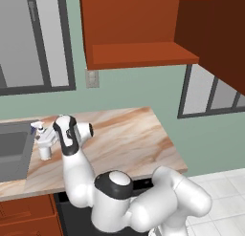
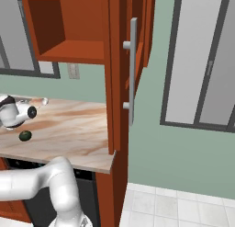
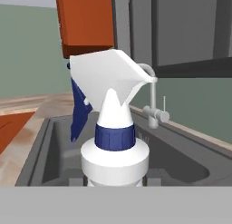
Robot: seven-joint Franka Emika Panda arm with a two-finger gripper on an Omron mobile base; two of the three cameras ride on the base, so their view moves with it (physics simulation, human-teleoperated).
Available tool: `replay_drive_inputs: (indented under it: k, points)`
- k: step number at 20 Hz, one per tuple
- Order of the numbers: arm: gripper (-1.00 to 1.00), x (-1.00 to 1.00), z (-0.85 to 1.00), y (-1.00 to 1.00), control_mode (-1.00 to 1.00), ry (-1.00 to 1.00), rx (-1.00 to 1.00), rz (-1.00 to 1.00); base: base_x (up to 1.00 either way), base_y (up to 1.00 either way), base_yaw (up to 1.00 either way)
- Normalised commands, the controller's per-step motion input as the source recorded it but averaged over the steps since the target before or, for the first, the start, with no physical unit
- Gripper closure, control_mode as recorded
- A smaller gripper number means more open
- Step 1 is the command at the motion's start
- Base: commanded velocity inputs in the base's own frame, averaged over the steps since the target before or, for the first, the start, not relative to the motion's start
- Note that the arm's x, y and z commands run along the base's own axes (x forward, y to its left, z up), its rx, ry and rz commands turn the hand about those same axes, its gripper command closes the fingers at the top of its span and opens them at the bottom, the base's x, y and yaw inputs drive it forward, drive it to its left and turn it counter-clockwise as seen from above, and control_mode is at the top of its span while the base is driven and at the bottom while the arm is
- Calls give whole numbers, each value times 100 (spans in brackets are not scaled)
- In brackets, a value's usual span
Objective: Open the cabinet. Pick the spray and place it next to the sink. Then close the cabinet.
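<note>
Beside the sink, spray upright on counter — claw grip indiscernible, cabinet open

Landmark: sink. Spray stands upright on the counter, just beside the sink's right rim. Faucet behind the sink. Cabinet above the counter, right of the sink, door open.

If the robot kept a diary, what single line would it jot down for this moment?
cabinet: door open | spray: upright on counter beside sink | pincer: at the spray, grip unclear | remaining: close cabinet
</note>
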Motion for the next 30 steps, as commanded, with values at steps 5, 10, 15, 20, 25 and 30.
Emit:
replay_drive_inputs:
  k: [5,10,15,20,25,30]
  points:
    - [100,19,-14,15,-100,0,1,0,0,0,0]
    - [100,14,-18,16,-100,0,1,0,0,0,0]
    - [100,-7,-24,10,-100,-1,2,0,0,0,0]
    - [100,-11,-24,0,-100,-4,0,0,0,0,0]
    - [100,-4,-17,-2,-100,-5,0,0,0,0,0]
    - [100,0,-12,0,-100,-2,0,0,0,0,0]
